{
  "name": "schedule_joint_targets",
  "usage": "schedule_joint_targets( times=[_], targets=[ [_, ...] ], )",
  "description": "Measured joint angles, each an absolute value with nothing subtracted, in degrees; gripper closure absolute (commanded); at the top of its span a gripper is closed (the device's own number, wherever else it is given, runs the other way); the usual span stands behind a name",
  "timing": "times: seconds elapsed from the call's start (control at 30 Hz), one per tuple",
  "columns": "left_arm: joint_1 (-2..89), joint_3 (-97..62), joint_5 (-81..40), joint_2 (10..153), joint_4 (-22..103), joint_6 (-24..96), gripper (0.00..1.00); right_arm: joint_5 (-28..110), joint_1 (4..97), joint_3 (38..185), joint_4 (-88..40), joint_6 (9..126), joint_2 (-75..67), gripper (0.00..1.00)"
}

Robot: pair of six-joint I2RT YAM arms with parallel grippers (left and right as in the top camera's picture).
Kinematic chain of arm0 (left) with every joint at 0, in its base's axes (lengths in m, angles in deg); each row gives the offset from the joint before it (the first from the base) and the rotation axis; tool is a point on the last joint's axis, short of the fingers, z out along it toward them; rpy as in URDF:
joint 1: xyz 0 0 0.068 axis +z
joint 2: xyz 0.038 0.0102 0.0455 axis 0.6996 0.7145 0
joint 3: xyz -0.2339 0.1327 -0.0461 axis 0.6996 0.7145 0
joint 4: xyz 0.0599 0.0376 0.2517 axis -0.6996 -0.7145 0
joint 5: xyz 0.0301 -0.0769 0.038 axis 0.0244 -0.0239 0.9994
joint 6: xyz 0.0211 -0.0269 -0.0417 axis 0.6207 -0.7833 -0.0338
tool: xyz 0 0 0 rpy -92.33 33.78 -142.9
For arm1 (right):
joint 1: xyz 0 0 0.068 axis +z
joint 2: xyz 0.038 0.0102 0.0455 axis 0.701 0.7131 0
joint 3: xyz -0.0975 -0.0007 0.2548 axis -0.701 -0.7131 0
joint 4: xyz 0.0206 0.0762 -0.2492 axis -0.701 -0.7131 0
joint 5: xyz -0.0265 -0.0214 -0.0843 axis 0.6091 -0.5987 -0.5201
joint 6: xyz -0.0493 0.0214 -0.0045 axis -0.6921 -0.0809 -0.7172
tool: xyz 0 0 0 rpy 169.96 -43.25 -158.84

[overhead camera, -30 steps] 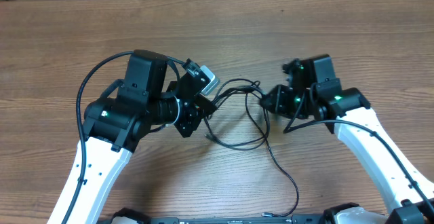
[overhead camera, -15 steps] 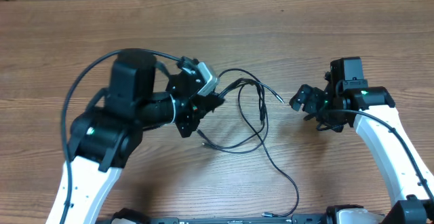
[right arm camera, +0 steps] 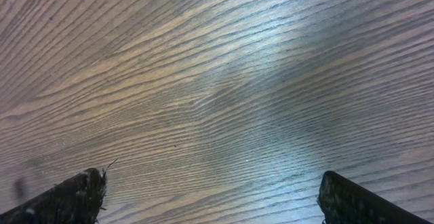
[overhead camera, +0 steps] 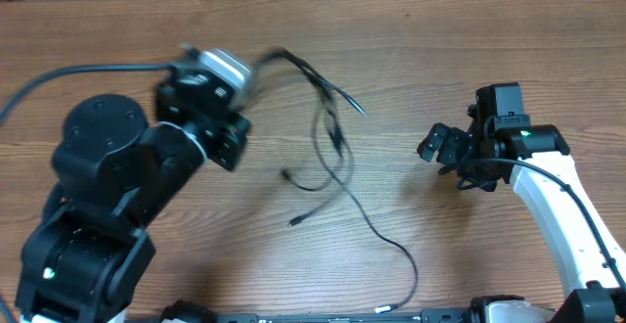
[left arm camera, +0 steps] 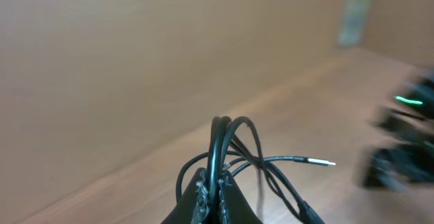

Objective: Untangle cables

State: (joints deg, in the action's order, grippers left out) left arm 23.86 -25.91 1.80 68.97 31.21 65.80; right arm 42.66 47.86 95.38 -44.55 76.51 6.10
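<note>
Toward the upper left of the overhead view, the left gripper point(overhead camera: 258, 67) is clamped tight on the cables point(overhead camera: 330, 132), and its tip shows only as a blur. From that grip the thin black cords run to the right and then down across the middle of the wooden table point(overhead camera: 469, 39). One plug end point(overhead camera: 359, 111) points toward the right side, two more loose ends lie lower near the centre, and a long tail point(overhead camera: 396, 250) curves down to the bottom edge of the frame. Whether the upper part of the bundle touches the wood cannot be told. The left wrist view shows the left gripper point(left arm camera: 211, 189) at the bottom centre with its jaws pressed together on several strands. The cables point(left arm camera: 227, 132) arch up out of it in a loop, and a silver-tipped plug point(left arm camera: 319, 162) reaches out to the right. At the right of the overhead view, well apart from the cords, the right gripper point(overhead camera: 442, 147) points left with its jaws spread wide. The right wrist view shows its fingers point(right arm camera: 71, 198) in the lower corners, with the wood grain of the table point(right arm camera: 217, 81) between them.
</note>
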Motion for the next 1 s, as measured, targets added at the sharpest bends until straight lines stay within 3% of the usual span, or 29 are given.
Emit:
schedule_joint_targets(
  times=[0.3, 0.63, 0.7, 0.73, 0.77, 0.8, 0.93, 1.0],
  targets=[
    [26.3, -28.0, 25.1, 69.0, 31.6, 63.8, 0.96, 42.5, 47.9, 95.4, -44.6, 76.4, 6.1, 0.00],
    [38.0, -28.1, 29.2, 69.2, 32.7, 52.3, 0.96, 42.5, 47.9, 95.4, -44.6, 76.4, 6.1, 0.01],
    [38.2, -28.3, 25.1, 70.0, 32.1, 51.3, 0.82, 42.5, 47.9, 95.4, -44.6, 76.4, 6.1, 0.00],
    [38.2, -28.5, 22.1, 70.7, 31.7, 50.9, 0.64, 42.5, 47.9, 95.4, -44.5, 76.4, 6.1, 0.00],
    [38.2, -28.7, 18.5, 71.6, 30.9, 50.5, 0.55, 42.5, 47.9, 95.4, -44.4, 76.4, 6.1, 0.00],
    [38.2, -28.9, 14.6, 72.9, 29.7, 50.7, 0.54, 42.5, 47.9, 95.4, -44.4, 76.4, 6.1, 0.00],
    [38.2, -29.2, 2.0, 79.9, 22.0, 51.8, 0.63, 42.5, 47.9, 95.4, -44.4, 76.4, 6.1, 0.00],
    [38.2, -29.2, -1.4, 84.5, 17.4, 51.9, 0.77, 42.5, 47.9, 95.4, -44.4, 76.4, 6.1, 0.01]
  ],
)
